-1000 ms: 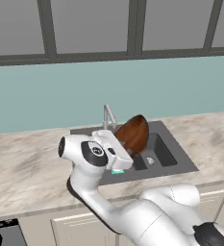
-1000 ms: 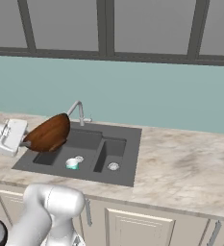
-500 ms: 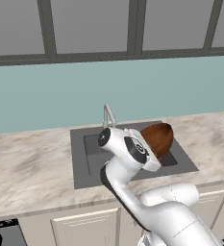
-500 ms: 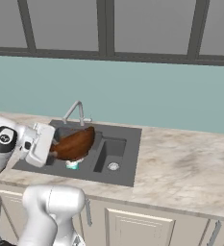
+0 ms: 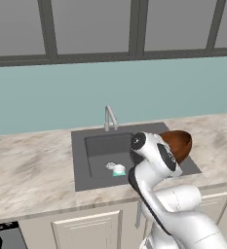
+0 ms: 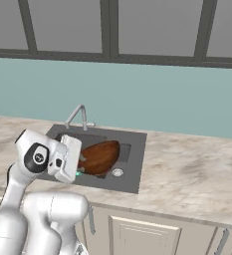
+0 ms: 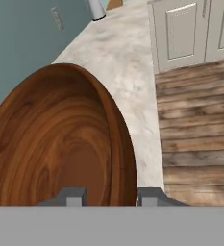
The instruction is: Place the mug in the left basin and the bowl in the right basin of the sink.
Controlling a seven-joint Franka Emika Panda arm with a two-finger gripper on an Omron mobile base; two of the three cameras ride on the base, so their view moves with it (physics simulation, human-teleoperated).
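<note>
The reddish-brown wooden bowl (image 5: 179, 143) (image 6: 100, 155) hangs tilted on its side above the right part of the dark grey sink (image 5: 81, 181) (image 6: 133, 186). My gripper (image 6: 80, 163) (image 7: 111, 196) is shut on the bowl's rim (image 7: 125, 144), one fingertip inside and one outside. The small teal mug (image 5: 118, 169) lies in the wide left basin (image 5: 103, 147); the mug (image 6: 79, 174) is in plain view, clear of my hand. The bowl partly covers the narrow right basin (image 6: 124, 151), whose silver drain (image 6: 117, 172) shows below it.
A slim silver faucet (image 5: 109, 116) (image 6: 78, 115) rises behind the sink. Marble counter (image 5: 32, 170) (image 6: 187, 174) runs to both sides, against a teal wall under windows. White cabinet doors (image 6: 142, 236) sit below the counter. A stove corner (image 5: 3, 237) is at lower left.
The arm has swung the held bowl rightward, from above the left part of the sink to above its right side. The grip has stayed the same.
</note>
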